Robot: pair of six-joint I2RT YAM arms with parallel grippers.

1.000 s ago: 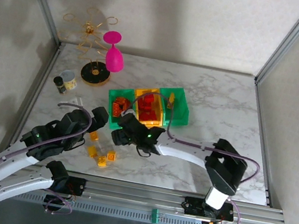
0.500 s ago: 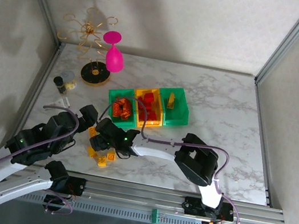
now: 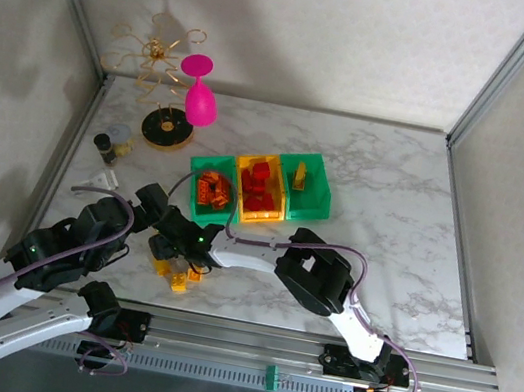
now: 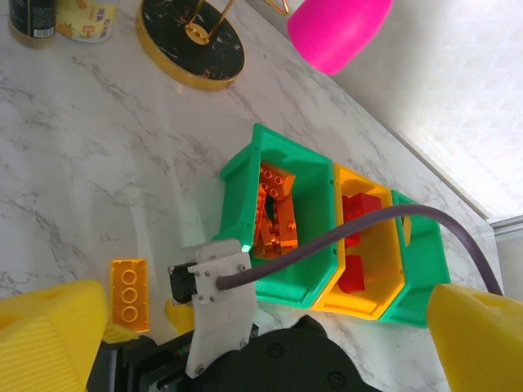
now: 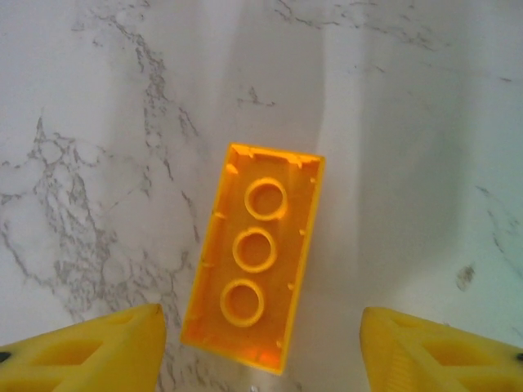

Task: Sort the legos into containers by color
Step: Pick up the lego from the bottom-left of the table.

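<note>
Right pincer [image 5: 261,331] open, astride an orange-yellow brick [image 5: 255,253] lying studs-down on the desk [image 5: 425,122] — apparently not touching. Left pincer [image 4: 261,327] open — near the green bin [image 4: 237,175].

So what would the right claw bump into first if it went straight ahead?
Probably the small yellow-orange plastic brick lying underside-up on the white marble tabletop, centred in front of the right claw, though depth is unclear.

Marble table [image 3: 388,229] with bins [image 3: 318,202], loose legos [image 3: 179,284]
</note>
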